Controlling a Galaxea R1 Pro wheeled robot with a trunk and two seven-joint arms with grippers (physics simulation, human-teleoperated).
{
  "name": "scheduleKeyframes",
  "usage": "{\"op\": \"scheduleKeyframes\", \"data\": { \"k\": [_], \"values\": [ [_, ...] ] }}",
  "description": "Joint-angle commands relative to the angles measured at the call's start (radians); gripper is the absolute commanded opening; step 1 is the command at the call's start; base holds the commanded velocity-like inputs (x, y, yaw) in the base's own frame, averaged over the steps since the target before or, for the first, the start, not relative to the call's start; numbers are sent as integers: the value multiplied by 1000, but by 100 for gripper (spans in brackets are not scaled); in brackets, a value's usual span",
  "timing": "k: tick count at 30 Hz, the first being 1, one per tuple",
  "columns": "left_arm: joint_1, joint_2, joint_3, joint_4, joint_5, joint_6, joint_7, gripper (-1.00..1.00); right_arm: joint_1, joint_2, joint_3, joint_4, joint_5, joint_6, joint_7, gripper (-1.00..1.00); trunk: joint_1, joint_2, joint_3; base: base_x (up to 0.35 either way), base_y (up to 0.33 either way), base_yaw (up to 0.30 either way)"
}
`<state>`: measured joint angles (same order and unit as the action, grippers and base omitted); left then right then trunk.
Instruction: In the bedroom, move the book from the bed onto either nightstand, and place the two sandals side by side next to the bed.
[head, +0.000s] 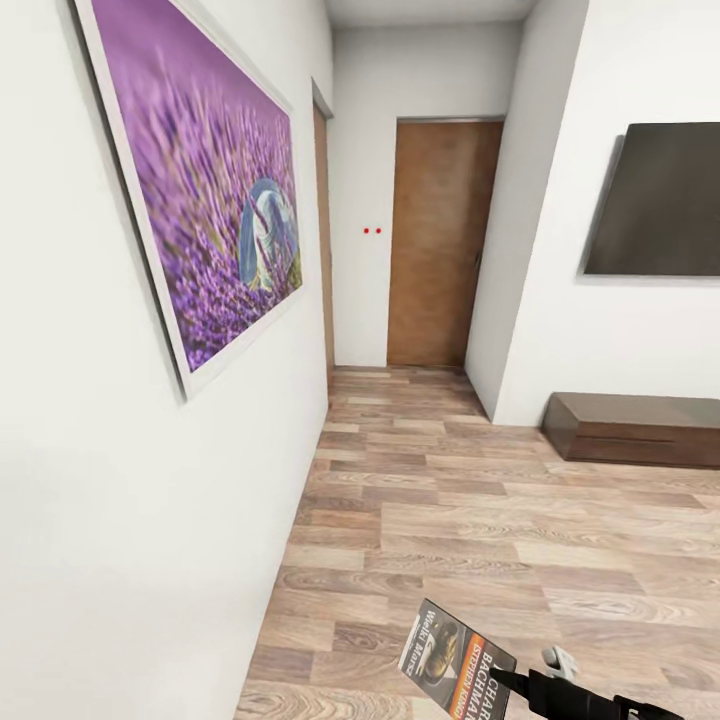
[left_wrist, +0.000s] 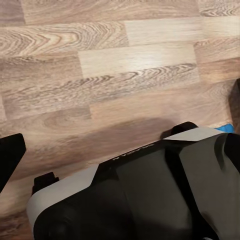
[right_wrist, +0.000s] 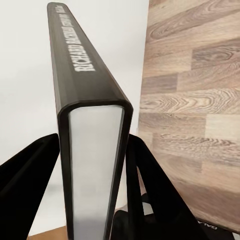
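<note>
Book (right_wrist: 92, 150) upright, clamped between right fingers (right_wrist: 30, 175); left fingers (left_wrist: 10, 155): state unclear, above plank floor (left_wrist: 100, 60).

So the right gripper (right_wrist: 95, 165) has the book (right_wrist: 92, 115) pinched between its two black fingers (right_wrist: 150, 185), one pressed on each cover. Dark spine with pale lettering faces up, white page edge faces the camera. Behind it: white wall (right_wrist: 25, 75) and wood-plank floor (right_wrist: 200, 75).

Even, bright lighting is seen throughout; a soft shadow is cast on the floor (left_wrist: 125, 127); edges are stretched
</note>
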<state>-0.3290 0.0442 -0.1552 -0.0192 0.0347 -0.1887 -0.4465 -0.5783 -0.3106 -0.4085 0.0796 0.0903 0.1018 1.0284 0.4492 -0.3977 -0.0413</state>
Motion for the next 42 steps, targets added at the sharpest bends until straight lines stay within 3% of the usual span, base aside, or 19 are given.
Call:
{"op": "scheduleKeyframes", "data": {
  "k": [1,9,25,42],
  "values": [
    [-1,0,-8,1,4,-5,-2,100,-2,-1,-10,2,8,7,2,-100,1,-2,-2,107,197,0],
    [-1,0,-9,1,4,-5,-2,100,-2,-1,-10,2,8,7,2,-100,1,-2,-2,97,55,0],
    [-1,0,-8,1,4,-5,-1,100,-2,-1,-10,2,8,7,2,-100,1,-2,-2,311,1,-23],
    [-1,0,-7,1,4,-6,-1,100,-2,-1,-10,2,8,7,2,-100,1,-2,-2,32,0,-263]
  ]
}}
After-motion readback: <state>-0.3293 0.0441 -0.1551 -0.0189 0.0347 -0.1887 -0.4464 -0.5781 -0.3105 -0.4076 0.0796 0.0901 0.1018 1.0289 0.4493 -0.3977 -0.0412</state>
